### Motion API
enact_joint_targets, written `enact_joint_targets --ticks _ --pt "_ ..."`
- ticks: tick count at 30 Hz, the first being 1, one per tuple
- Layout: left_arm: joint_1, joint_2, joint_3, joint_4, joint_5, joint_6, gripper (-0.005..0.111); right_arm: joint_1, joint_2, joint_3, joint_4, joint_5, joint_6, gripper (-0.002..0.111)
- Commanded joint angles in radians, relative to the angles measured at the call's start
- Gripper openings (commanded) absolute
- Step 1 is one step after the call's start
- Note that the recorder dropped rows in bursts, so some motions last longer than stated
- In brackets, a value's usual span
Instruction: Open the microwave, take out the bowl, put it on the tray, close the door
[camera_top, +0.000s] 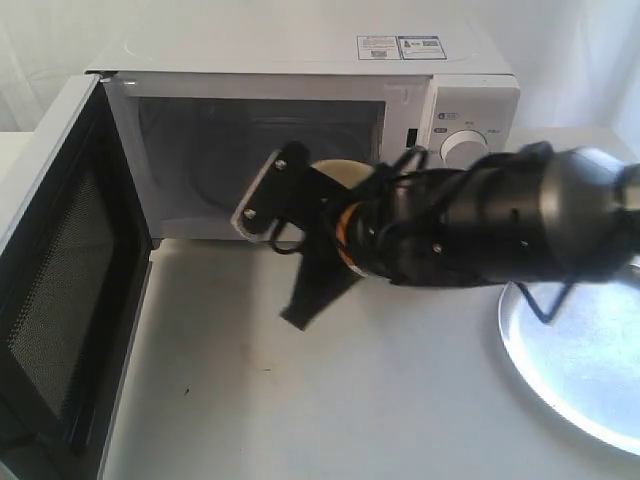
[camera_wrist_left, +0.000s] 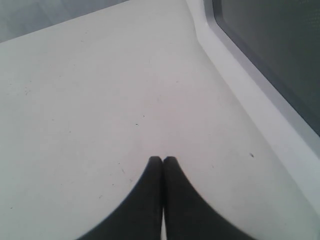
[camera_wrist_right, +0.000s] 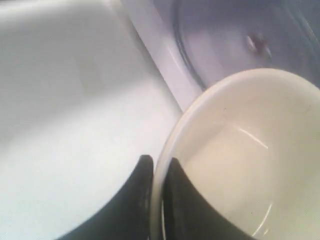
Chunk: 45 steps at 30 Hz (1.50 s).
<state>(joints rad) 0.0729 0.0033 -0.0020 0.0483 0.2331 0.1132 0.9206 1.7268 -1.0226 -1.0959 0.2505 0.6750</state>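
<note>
The white microwave (camera_top: 300, 62) stands at the back of the table. Its door (camera_top: 60, 290) is swung wide open to the left. My right gripper (camera_wrist_right: 158, 162) is shut on the rim of the off-white bowl (camera_wrist_right: 240, 145), one finger inside and one outside. The bowl (camera_top: 343, 171) hangs just in front of the open cavity, mostly hidden behind the right arm (camera_top: 480, 230). The silver tray (camera_top: 590, 370) lies at the right front. My left gripper (camera_wrist_left: 163, 159) is shut on nothing, high over the table beside the door's dark window (camera_wrist_left: 272, 60).
The glass turntable (camera_wrist_right: 225, 35) shows inside the cavity behind the bowl. A round knob (camera_top: 463, 147) sits on the microwave's right panel. The open door takes up the table's left side. The right arm's bulk partly overhangs the tray's far rim.
</note>
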Motion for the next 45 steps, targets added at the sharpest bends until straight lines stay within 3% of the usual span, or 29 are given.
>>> enact_joint_targets --ticks 1,5,12,20,23,30,31,35,38,42,45 --pt "-0.004 -0.003 0.002 -0.004 -0.001 -0.004 0.000 0.015 -0.131 0.187 0.051 0.302 0.018 0.000" --pt "-0.004 -0.003 0.002 -0.004 -0.001 -0.004 0.000 0.015 -0.216 0.334 0.011 0.373 0.049 0.000" --pt "-0.004 -0.003 0.002 -0.004 -0.001 -0.004 0.000 -0.038 -0.237 0.433 -0.180 0.581 0.382 0.000" --pt "-0.004 -0.003 0.002 -0.004 -0.001 -0.004 0.000 -0.049 -0.237 0.454 -0.206 0.519 0.507 0.001" --pt "-0.004 -0.003 0.002 -0.004 -0.001 -0.004 0.000 -0.049 -0.235 0.454 -0.212 0.489 0.507 0.010" --pt "-0.004 -0.003 0.002 -0.004 -0.001 -0.004 0.000 -0.049 -0.227 0.454 -0.231 0.484 0.507 0.052" --pt "-0.004 -0.003 0.002 -0.004 -0.001 -0.004 0.000 -0.049 -0.227 0.454 -0.245 0.475 0.520 0.054" --pt "-0.004 -0.003 0.002 -0.004 -0.001 -0.004 0.000 -0.045 -0.237 0.452 -0.406 0.378 0.630 0.044" --pt "-0.004 -0.003 0.002 -0.004 -0.001 -0.004 0.000 -0.025 -0.264 0.420 -0.617 0.202 0.836 0.026" --pt "-0.004 -0.003 0.002 -0.004 -0.001 -0.004 0.000 0.022 -0.285 0.304 -0.648 -0.098 0.922 0.000" --pt "-0.004 -0.003 0.002 -0.004 -0.001 -0.004 0.000 0.082 -0.283 0.171 -0.648 -0.215 0.921 0.000"
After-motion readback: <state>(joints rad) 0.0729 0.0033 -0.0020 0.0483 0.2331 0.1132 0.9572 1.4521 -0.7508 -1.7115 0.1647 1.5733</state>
